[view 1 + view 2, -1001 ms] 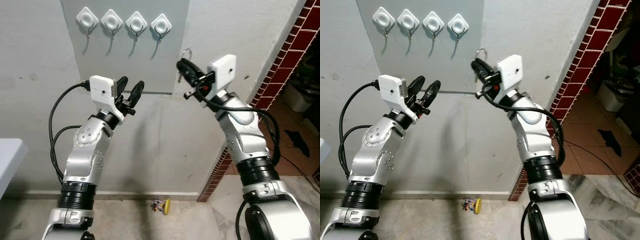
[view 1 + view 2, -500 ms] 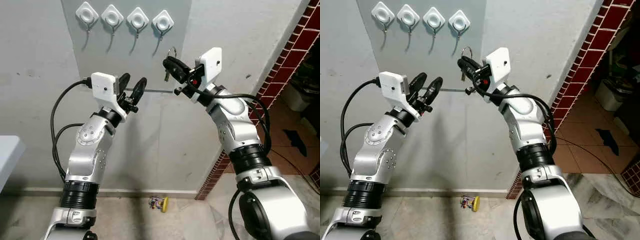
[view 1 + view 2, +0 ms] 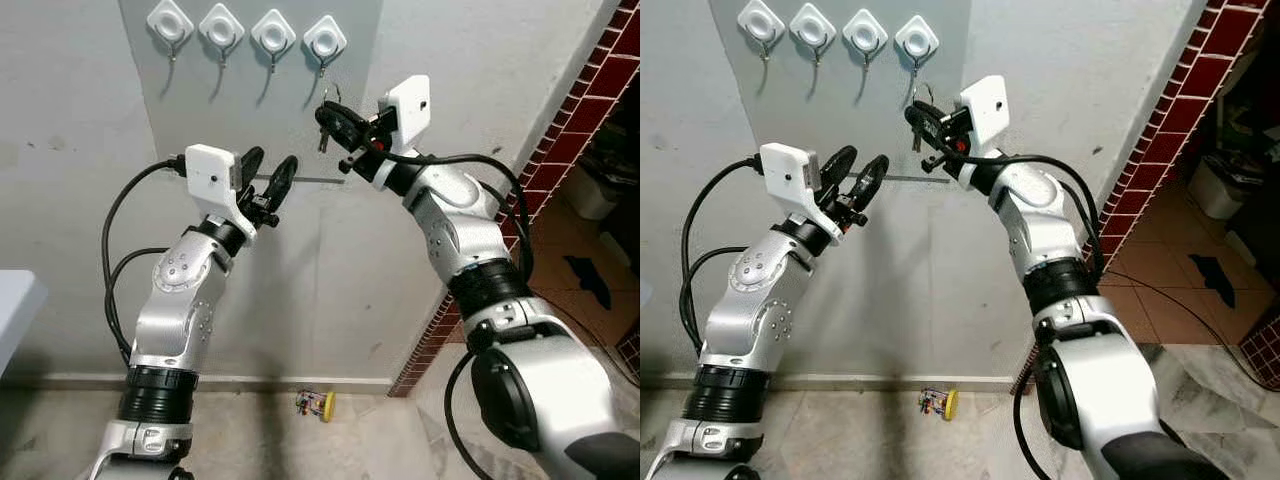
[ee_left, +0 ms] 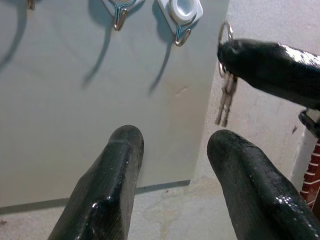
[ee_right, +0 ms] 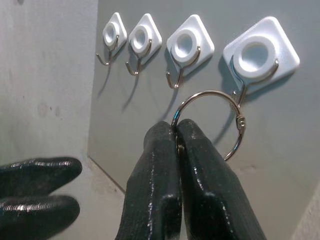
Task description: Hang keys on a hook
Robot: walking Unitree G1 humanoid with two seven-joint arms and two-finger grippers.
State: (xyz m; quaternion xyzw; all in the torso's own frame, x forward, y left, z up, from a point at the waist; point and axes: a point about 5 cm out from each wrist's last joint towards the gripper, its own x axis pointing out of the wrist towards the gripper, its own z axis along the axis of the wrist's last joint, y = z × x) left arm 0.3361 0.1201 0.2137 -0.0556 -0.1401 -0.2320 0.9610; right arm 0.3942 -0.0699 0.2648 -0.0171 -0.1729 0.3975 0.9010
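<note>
Now, from the head camera, the right gripper [image 3: 335, 118] reaches up to a grey wall panel [image 3: 200, 110] carrying four white diamond-shaped hooks, just beneath the rightmost hook [image 3: 325, 40], while the left gripper [image 3: 268, 180] hovers lower, its fingers parted and empty.

From the left wrist, two slim silver keys [image 4: 224, 100] dangle from a ring pinched by the right gripper's dark fingers, just beside the panel's edge.

From the right wrist, the fingers are clenched on a thin steel key ring [image 5: 212, 122], whose loop is still a little short of the metal prong of the nearest hook; it has not caught yet.

Judged from this, the hanging step is under way: next, slip the ring over the prong, then release.
</note>
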